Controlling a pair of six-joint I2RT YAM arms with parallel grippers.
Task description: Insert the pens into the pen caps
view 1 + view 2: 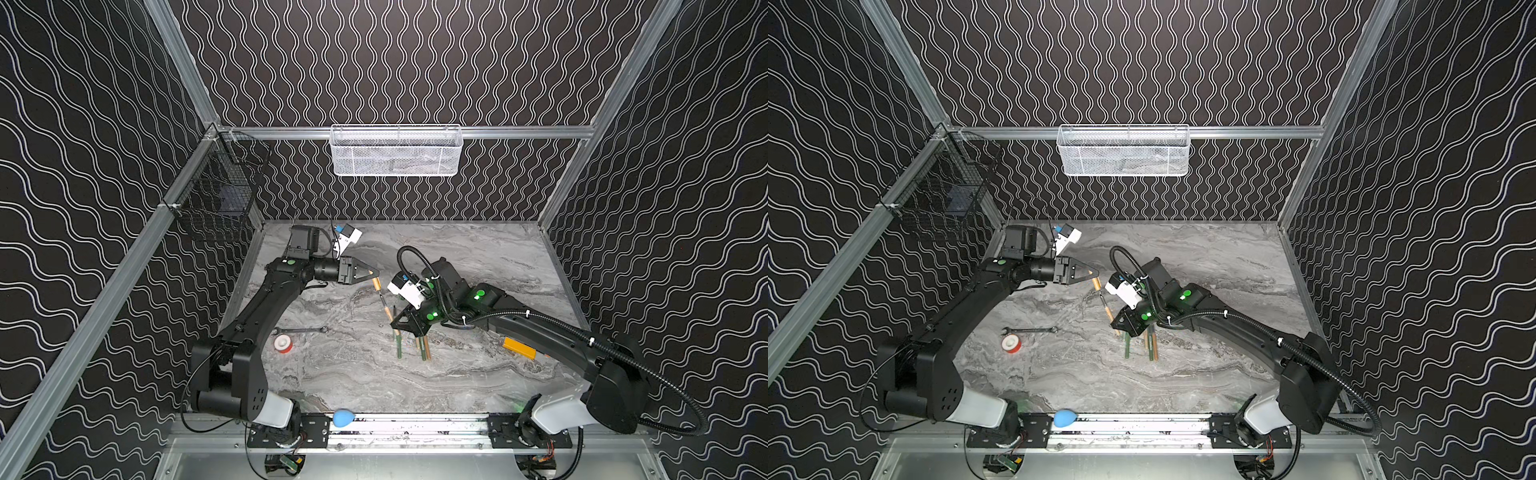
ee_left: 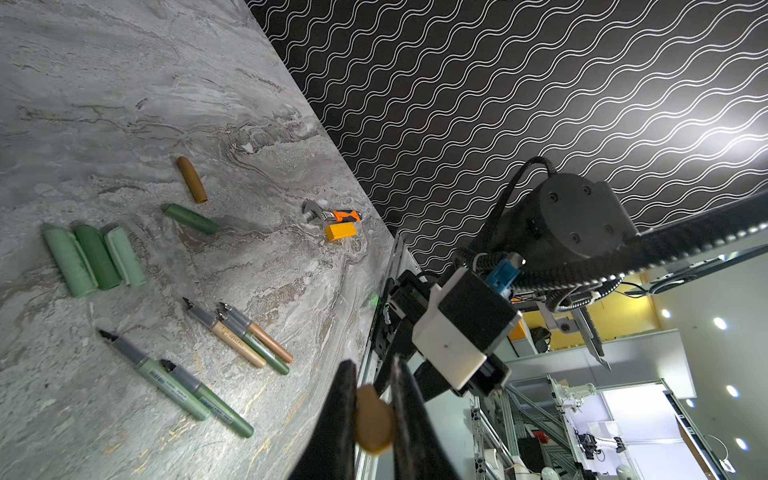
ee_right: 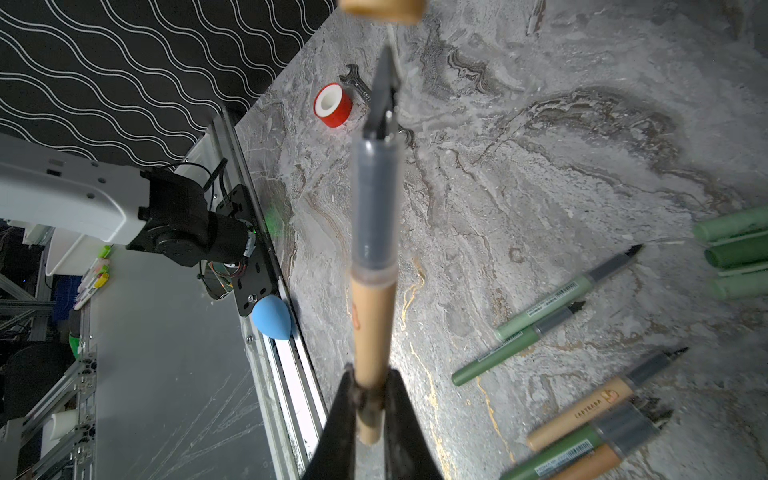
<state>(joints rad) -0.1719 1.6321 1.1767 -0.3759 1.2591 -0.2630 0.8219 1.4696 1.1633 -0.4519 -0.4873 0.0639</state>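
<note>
My left gripper point(image 1: 375, 275) point(image 2: 372, 368) is shut on a tan-orange pen cap point(image 1: 377, 284) point(image 2: 374, 419), held above the table. My right gripper point(image 1: 394, 322) point(image 3: 371, 374) is shut on the rear end of a tan pen point(image 1: 386, 309) point(image 3: 372, 324). Its dark tip points at the cap's mouth point(image 3: 382, 8), a short gap away. Several more pens point(image 2: 232, 336) point(image 1: 423, 347), green and tan, lie on the marble table. Beside them lie three green pen caps point(image 2: 93, 257), a dark green one point(image 2: 191, 218) and a brown one point(image 2: 192, 179). In both top views the right arm hides these caps.
A silver wrench point(image 1: 300, 330) and a red and white tape roll point(image 1: 283, 344) lie left of the pens. A yellow-orange block lies by the right arm. A blue egg-shaped thing point(image 1: 343, 418) sits on the front rail. Wire baskets point(image 1: 395, 150) point(image 1: 220, 195) hang on the walls.
</note>
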